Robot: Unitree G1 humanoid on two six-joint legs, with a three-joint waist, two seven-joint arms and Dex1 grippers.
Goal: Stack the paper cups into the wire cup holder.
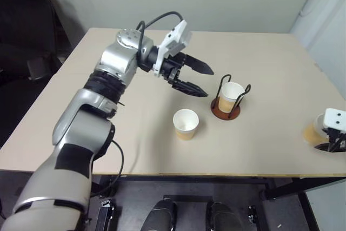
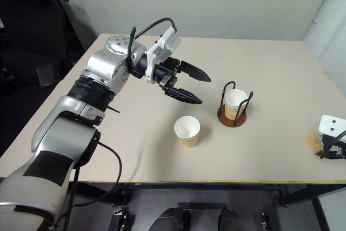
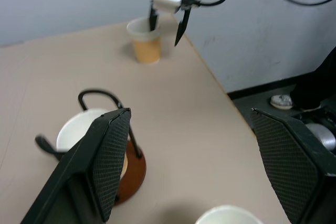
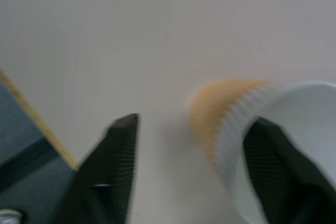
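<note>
One paper cup (image 1: 232, 94) stands inside the wire cup holder (image 1: 219, 112) right of the table's middle. A second cup (image 1: 185, 124) stands upright on the table just in front and to the left of the holder. My left gripper (image 1: 208, 83) hovers open and empty above the table, left of the holder. A third cup (image 3: 147, 46) stands near the table's right edge. My right gripper (image 3: 164, 35) points down over it. One finger sits inside the cup (image 4: 223, 116) and the other outside, with a gap still showing between the outer finger and the wall.
The table (image 1: 162, 172) is pale tan, and its right edge runs close beside the third cup. A dark chair (image 1: 32, 31) stands off the table's back left corner. A plain wall rises behind the table.
</note>
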